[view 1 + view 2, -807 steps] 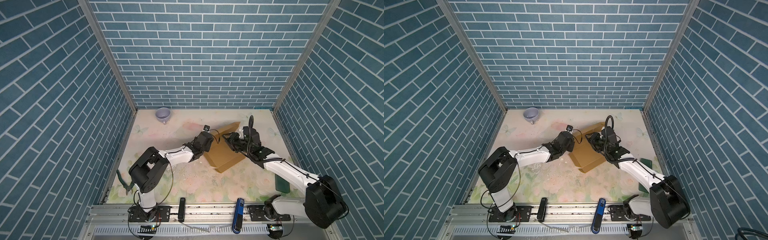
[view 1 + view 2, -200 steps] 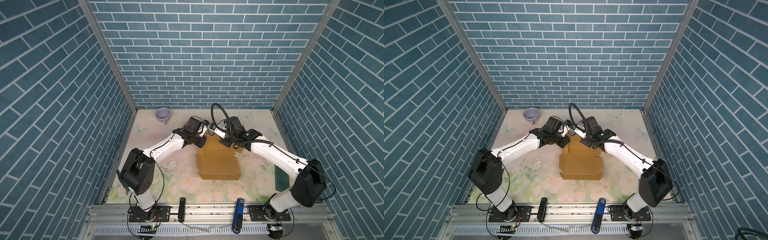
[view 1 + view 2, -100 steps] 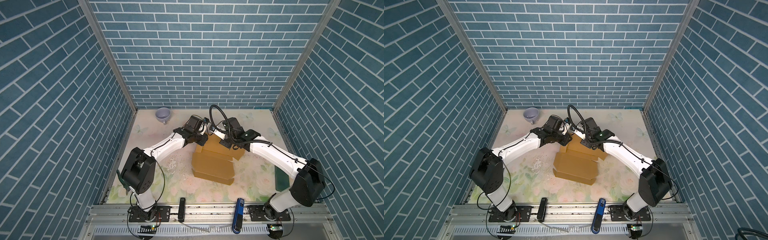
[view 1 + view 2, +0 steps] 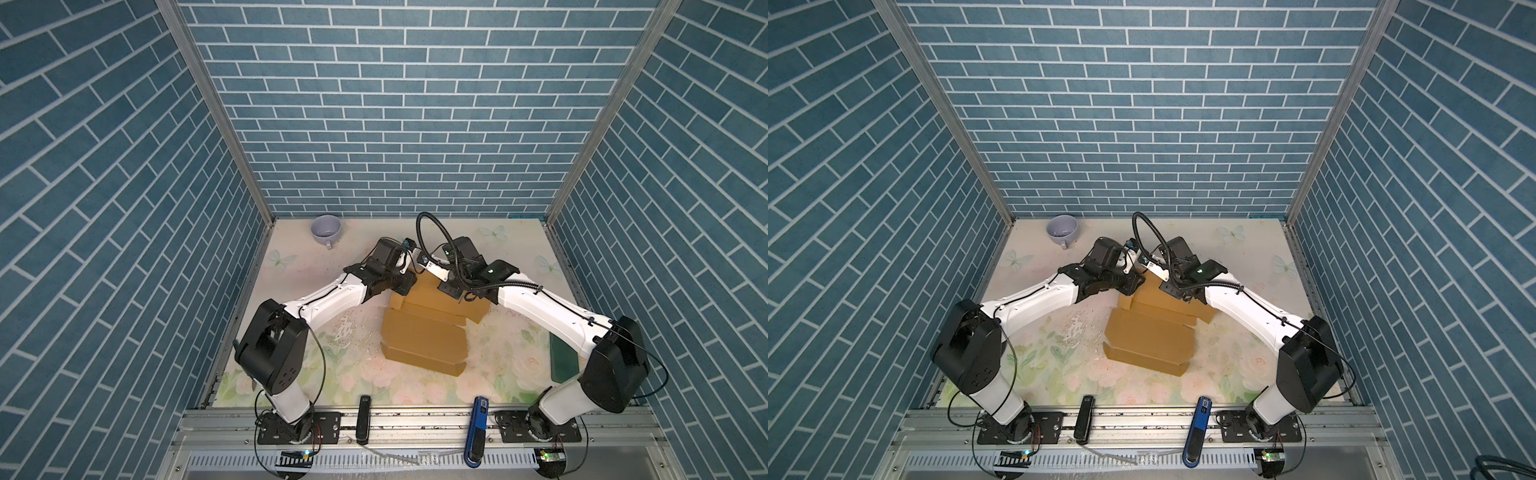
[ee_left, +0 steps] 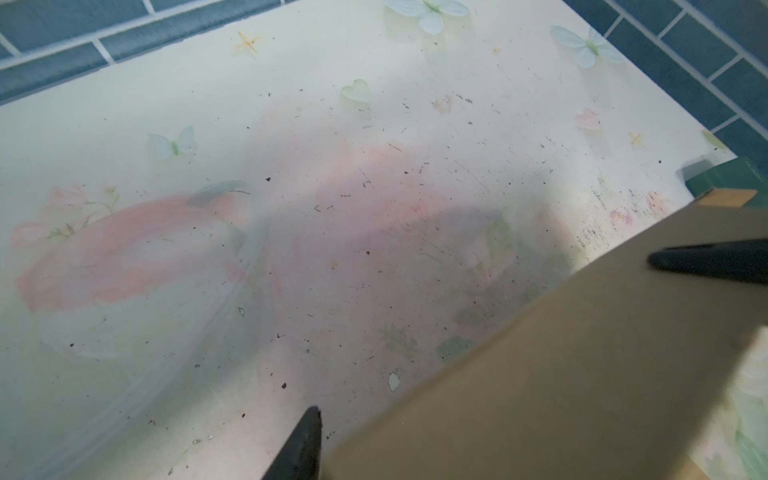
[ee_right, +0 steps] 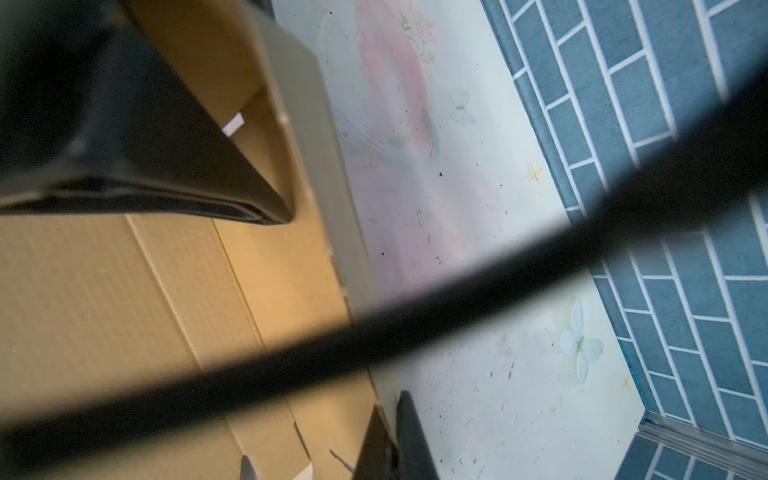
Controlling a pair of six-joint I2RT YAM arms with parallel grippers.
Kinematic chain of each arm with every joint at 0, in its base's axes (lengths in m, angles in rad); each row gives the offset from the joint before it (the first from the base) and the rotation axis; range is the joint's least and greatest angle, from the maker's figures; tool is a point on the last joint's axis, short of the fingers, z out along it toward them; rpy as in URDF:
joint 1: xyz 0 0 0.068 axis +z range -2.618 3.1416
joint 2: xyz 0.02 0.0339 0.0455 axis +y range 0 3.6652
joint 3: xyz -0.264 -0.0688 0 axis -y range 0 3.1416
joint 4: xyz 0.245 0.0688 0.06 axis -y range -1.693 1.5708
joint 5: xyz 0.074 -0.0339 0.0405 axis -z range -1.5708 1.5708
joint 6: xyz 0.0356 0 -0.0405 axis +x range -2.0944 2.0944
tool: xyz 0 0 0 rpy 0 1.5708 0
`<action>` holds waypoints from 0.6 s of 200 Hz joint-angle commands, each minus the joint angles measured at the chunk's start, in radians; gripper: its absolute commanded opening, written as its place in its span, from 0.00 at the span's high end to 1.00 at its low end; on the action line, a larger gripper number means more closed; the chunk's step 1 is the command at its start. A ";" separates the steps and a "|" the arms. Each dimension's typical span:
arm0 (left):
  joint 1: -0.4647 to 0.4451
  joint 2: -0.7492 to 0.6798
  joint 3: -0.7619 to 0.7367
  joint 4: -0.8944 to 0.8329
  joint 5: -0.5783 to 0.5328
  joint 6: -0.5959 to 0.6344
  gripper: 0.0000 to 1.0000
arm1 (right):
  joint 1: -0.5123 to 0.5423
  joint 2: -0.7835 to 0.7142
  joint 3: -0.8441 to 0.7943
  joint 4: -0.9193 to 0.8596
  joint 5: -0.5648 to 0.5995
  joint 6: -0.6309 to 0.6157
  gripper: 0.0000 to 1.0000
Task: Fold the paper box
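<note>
Left hand (image 5: 482, 336): spread, straddling the paper box (image 4: 424, 336) edge.
Right hand (image 6: 395, 440): pinching its wall alone.
Risk: one-sided grip may let the box twist free.

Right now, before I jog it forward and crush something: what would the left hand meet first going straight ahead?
Likely the paper box: its flap edge sits inside the open left hand. Past that comes the floral table; depth is hard to judge.

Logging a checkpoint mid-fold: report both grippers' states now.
Left gripper: open, fingertips straddling the paper box edge.
Right gripper: shut on the paper box wall.
</note>
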 commanded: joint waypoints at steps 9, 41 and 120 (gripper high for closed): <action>0.010 -0.058 -0.043 0.073 -0.053 -0.027 0.54 | 0.003 -0.002 -0.030 -0.038 -0.003 0.018 0.99; 0.015 -0.074 -0.073 0.113 -0.067 -0.047 0.53 | 0.012 0.001 -0.033 -0.044 0.016 0.010 1.00; 0.027 -0.075 -0.105 0.132 -0.060 -0.054 0.45 | 0.025 0.014 -0.018 -0.061 0.053 -0.006 1.00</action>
